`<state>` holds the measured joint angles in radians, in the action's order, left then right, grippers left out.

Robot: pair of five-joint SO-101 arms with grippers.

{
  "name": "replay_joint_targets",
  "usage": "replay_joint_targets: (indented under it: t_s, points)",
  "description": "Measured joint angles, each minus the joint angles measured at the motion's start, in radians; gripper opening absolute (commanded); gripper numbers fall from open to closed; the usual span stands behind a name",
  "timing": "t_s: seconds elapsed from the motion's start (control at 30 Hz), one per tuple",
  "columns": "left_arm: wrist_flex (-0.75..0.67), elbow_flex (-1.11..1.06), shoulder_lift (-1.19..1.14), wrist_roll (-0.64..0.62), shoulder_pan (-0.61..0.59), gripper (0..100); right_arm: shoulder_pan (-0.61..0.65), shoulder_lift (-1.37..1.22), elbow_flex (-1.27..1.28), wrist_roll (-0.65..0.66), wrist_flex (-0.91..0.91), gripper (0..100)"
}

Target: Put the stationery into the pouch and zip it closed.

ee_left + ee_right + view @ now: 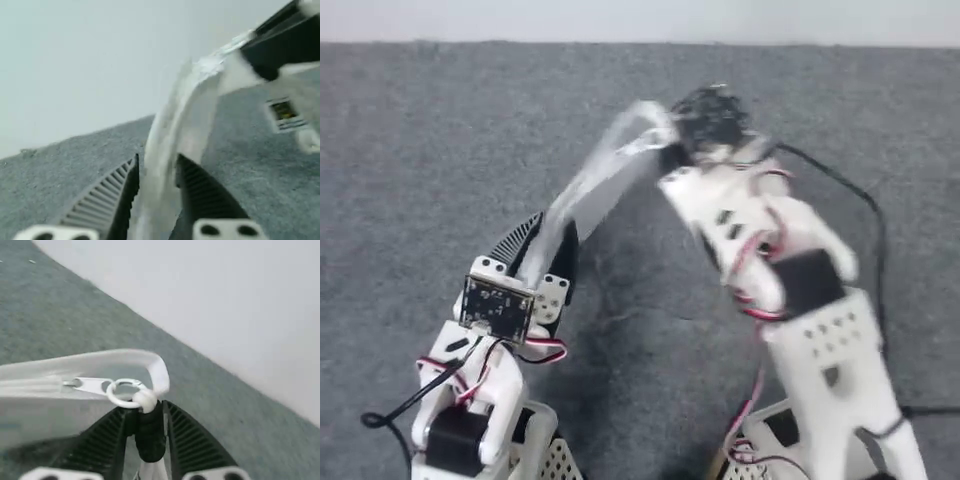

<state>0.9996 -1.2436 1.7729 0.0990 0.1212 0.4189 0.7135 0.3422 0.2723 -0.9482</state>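
Grey, carpet-like cloth covers the table (420, 150), which ends at a pale wall (620, 18) on the far side. Both arms stand at the near edge, and a translucent pouch (590, 185) is stretched between them, lifted off the table. It runs as a slanted band from near left to far right.

The left claw (545, 250) is at the pouch's near-left end. In the left wrist view this claw (157, 165) is partly open and opening around the crumpled pouch (175, 125), with one ribbed black finger (127, 192) standing loosely on each side of the film. Farther off in that view, the other arm's dark claw (250, 50) meets the pouch's far end.

The right claw (675, 135) is at the far-right end. In the right wrist view this claw (145, 415) is pinched onto a dark pull tag (149, 437). The tag ends in a small white bead (145, 399) joined to a metal ring (122, 392). That ring hangs from the zipper pull (90, 386), which sits close to the pouch's (75, 365) rounded end. Whether the zip is fully drawn, and what lies inside the pouch, cannot be told.

A black cable (840, 185) loops over the table beside the right arm. A small circuit board (498, 305) sits on the left arm's wrist.
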Motion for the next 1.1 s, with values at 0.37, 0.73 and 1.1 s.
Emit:
replay_joint_targets:
  t_s: [0.37, 0.73, 1.1]
  points:
    - [0.169, 0.107, 0.000, 0.137, 0.222, 17, 0.021, 0.256, 0.075, 0.005, -0.245, 0.6]
    - [0.273, 0.216, 0.000, 0.144, 0.414, 24, 0.032, 0.457, 0.232, 0.005, -0.273, 0.6]
    - [0.124, 0.026, 0.000, 0.061, 0.506, 24, 0.149, 0.563, 0.232, 0.005, -0.417, 0.6]
